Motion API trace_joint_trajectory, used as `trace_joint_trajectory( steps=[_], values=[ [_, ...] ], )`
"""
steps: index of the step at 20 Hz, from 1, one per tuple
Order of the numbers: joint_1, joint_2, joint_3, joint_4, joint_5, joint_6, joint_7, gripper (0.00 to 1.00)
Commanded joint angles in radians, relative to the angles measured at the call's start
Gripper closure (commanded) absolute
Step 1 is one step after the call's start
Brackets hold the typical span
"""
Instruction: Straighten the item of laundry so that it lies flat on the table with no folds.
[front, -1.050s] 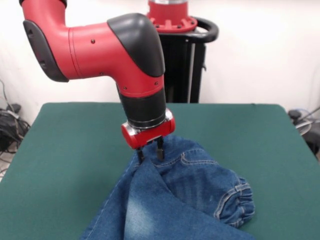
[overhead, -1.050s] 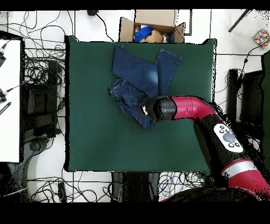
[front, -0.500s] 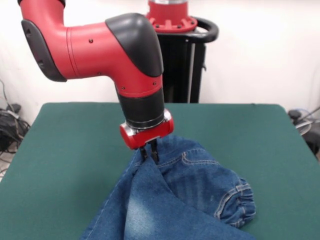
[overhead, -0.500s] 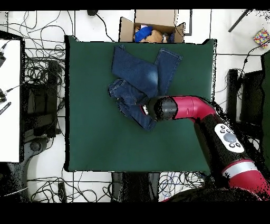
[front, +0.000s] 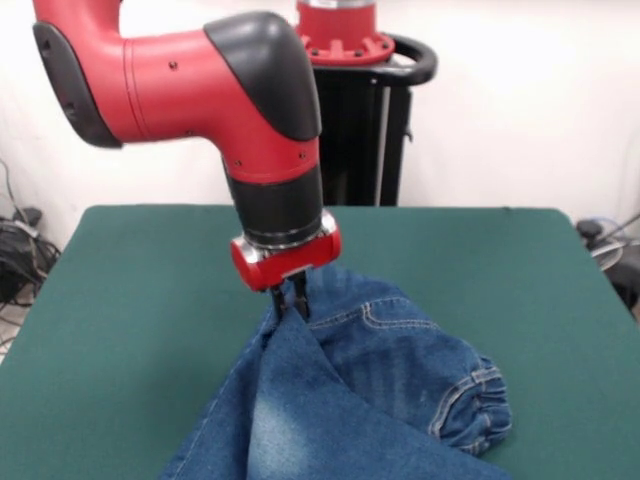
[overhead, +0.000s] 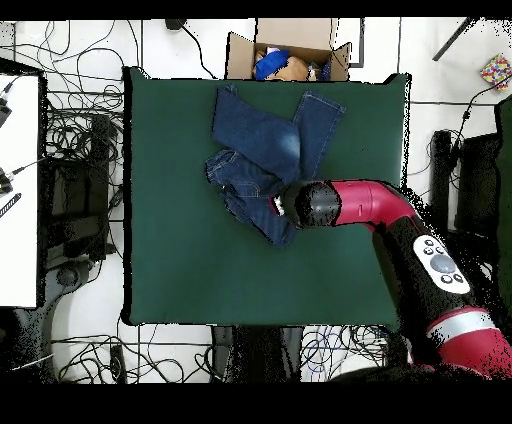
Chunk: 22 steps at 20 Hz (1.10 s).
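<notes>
Denim jeans (front: 370, 400) lie crumpled on the green worktop (front: 130, 300), bunched and folded over themselves rather than spread flat. In the front view the garment fills the near middle of the cloth: a faded whitish patch shows on the near fold, tan stitching curves across the upper panel, and a gathered hem sits at the right end of the heap. The red and black arm (front: 200, 90) comes down from above, and its hand (front: 289, 300) has its two dark fingers (front: 300, 297) drawn close together on a raised ridge of denim at the far left edge of the heap, pinching the fabric into a small peak.

From overhead, the jeans (overhead: 262, 150) lie toward the far side of the worktop (overhead: 180, 260), with two legs reaching to the far edge and a wadded part nearer the middle. The arm (overhead: 360, 205) reaches in from the right, and its wrist covers the hand, which sits over the near right corner of the wadded part. A cardboard box (overhead: 290, 55) holding coloured things stands just beyond the worktop's far edge, and cables (overhead: 75, 140) trail on the floor to the left.
</notes>
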Motion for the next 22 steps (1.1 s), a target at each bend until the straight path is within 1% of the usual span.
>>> trace_joint_trajectory(
  steps=[1,4,8,12,16,22],
  values=[
    [-0.024,-0.211,0.089,0.031,0.083,0.211,-0.145,1.0],
    [-0.027,-0.269,0.098,0.03,0.108,0.272,-0.166,1.0],
    [-0.035,-0.325,0.113,0.03,0.124,0.318,-0.182,1.0],
    [-0.041,-0.382,0.131,0.01,0.152,0.401,-0.203,1.0],
    [-0.04,-0.413,0.14,-0.015,0.156,0.462,-0.212,1.0],
    [-0.054,-0.431,0.157,-0.04,0.17,0.511,-0.24,1.0]
  ],
)
